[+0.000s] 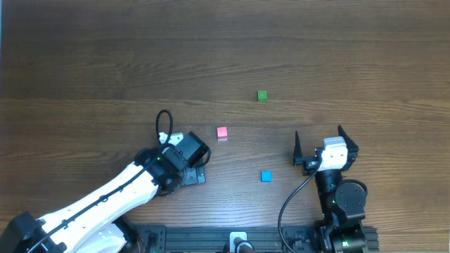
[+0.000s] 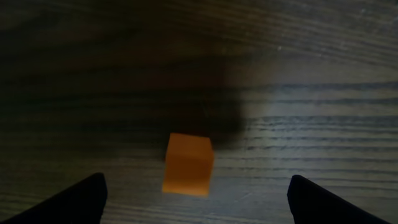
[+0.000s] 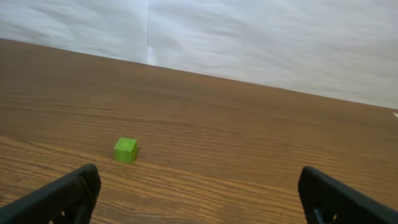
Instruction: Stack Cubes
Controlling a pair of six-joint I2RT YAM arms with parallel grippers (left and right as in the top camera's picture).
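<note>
Wood worktop [image 1: 84, 63]. Your left gripper [image 2: 196, 182] is lower left of centre, released, with the orange cube [image 2: 188, 165] lying untouched just ahead of its fingers. Right gripper [image 1: 320, 137] is lower right, released too. Pink cube [image 1: 222, 132] centre, blue cube [image 1: 266, 176] lower centre, green cube [image 1: 262, 95] upper right of centre.

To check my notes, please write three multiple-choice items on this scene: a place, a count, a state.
1. Which cube lies before the left gripper in its wrist view? A) orange B) green C) blue
2. How many cubes show in the top view? A) one B) three C) five
3. How is the right gripper? A) open B) shut on a cube C) shut, empty
Answers: 1 A: the orange cube lies just ahead of its fingers. 2 B: green cube, pink cube, blue cube. 3 A: its fingers stand wide apart.
</note>
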